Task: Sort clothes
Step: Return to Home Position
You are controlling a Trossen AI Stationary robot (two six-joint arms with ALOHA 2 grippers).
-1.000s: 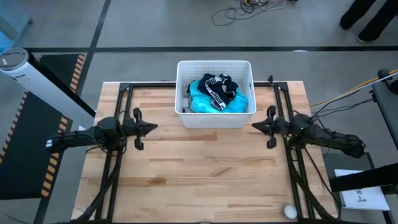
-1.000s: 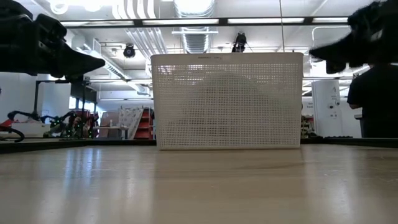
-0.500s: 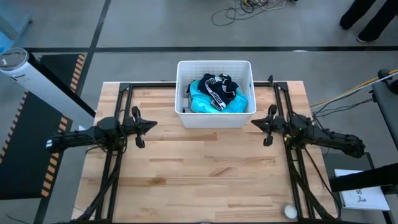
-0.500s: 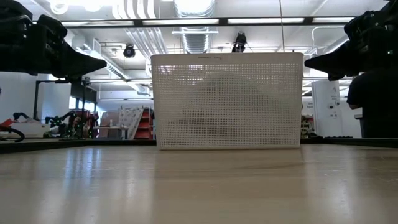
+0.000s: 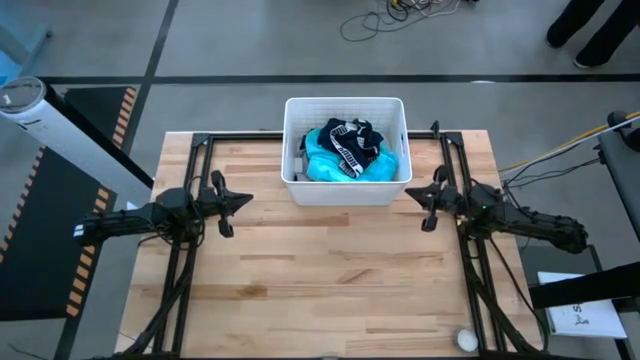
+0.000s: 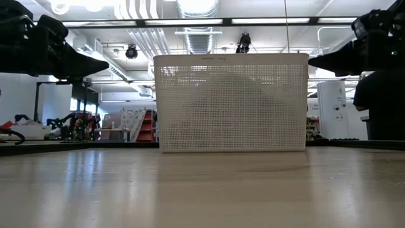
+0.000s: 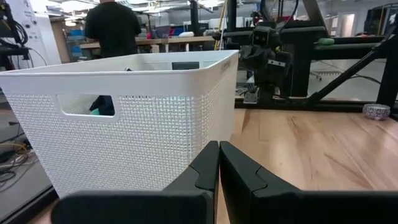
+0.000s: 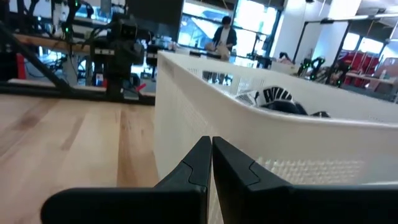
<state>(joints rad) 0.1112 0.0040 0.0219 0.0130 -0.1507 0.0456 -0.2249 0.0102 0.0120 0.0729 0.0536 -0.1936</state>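
A white ribbed basket (image 5: 345, 150) stands at the table's far middle. In it lie a bright teal garment (image 5: 375, 167) with a black-and-white band (image 5: 349, 148) on top and a bit of grey cloth (image 5: 301, 160) at its left wall. The other clothes are hidden. My left gripper (image 5: 246, 200) is shut and empty, left of the basket and above the table. My right gripper (image 5: 409, 197) is shut and empty, right of the basket. Both point at the basket (image 7: 124, 124) (image 8: 280, 149).
A small white ball (image 5: 466, 340) lies at the table's near right corner. Black frame rails (image 5: 200, 150) run along the table's left and right sides. Bare wood (image 5: 330, 280) lies between the arms and the near edge. A person (image 7: 112, 28) stands beyond the table.
My right gripper has moved a little toward the table's far edge, tipping to point more at the basket's near right corner. My left gripper has barely shifted.
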